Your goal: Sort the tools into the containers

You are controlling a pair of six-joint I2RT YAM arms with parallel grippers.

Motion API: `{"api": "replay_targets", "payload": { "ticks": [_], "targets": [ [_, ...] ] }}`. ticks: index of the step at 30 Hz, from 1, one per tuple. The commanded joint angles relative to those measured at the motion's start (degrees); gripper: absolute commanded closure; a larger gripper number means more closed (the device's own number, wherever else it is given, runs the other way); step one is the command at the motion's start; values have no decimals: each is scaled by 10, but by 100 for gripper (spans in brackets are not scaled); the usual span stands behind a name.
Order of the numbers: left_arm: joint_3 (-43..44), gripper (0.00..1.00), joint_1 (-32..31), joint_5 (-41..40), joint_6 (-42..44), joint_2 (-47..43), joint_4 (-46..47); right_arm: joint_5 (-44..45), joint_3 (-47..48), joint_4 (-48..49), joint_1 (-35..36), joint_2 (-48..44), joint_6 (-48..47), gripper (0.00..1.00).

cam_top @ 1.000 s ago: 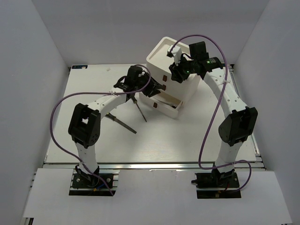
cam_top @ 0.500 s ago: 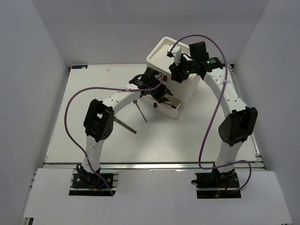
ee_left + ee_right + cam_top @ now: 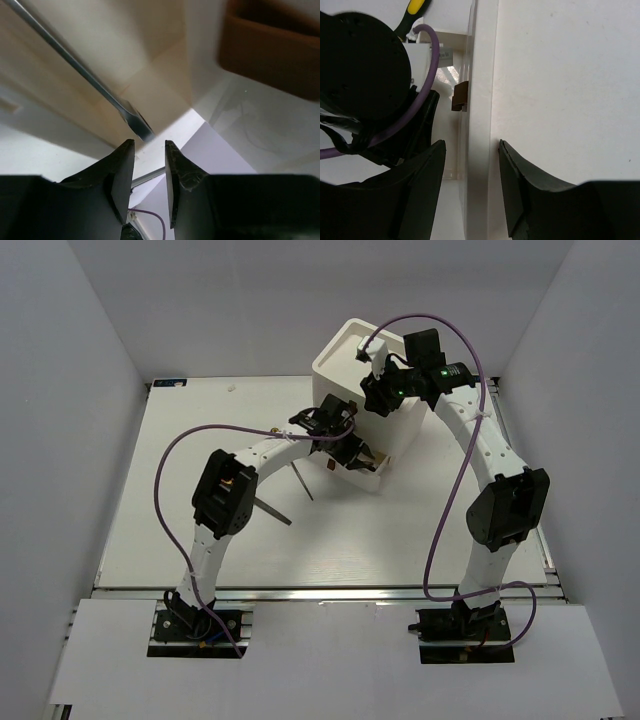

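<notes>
The white stacked box [image 3: 352,358] stands at the back of the table with its bottom drawer [image 3: 368,476] pulled out. My left gripper [image 3: 348,443] hangs over that drawer, open. In the left wrist view nothing lies between the left gripper's [image 3: 150,146] jaws. Just beyond them a flat-tipped metal shaft [image 3: 87,80] lies on the drawer floor. My right gripper [image 3: 374,390] is open and straddles the box's top rim [image 3: 482,150] without clamping it. Two thin screwdrivers [image 3: 301,480] [image 3: 270,508] lie on the table left of the drawer. A yellow-and-black handle [image 3: 417,6] shows beyond the left wrist.
A red-brown drawer tab [image 3: 461,96] sticks out of the box front, and another tab [image 3: 270,55] shows close to my left fingers. Purple cables [image 3: 175,455] loop off both arms. White walls close in the table on three sides.
My left arm has swung right, from above the left part of the open bottom drawer down to its right end, and its jaws have narrowed a little. The right arm has not moved.
</notes>
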Motion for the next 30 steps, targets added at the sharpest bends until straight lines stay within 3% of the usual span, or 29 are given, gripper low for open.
{"api": "replay_targets", "payload": {
  "ticks": [1, 19, 30],
  "targets": [
    [25, 60, -8, 12, -8, 0, -12, 4, -27, -66, -1, 15, 19, 48],
    [36, 78, -14, 5, -11, 32, -35, -4, -35, -62, -1, 10, 21, 48],
    [34, 83, -14, 2, -6, 46, -58, -10, -38, -57, -1, 9, 23, 47]
  ]
}}
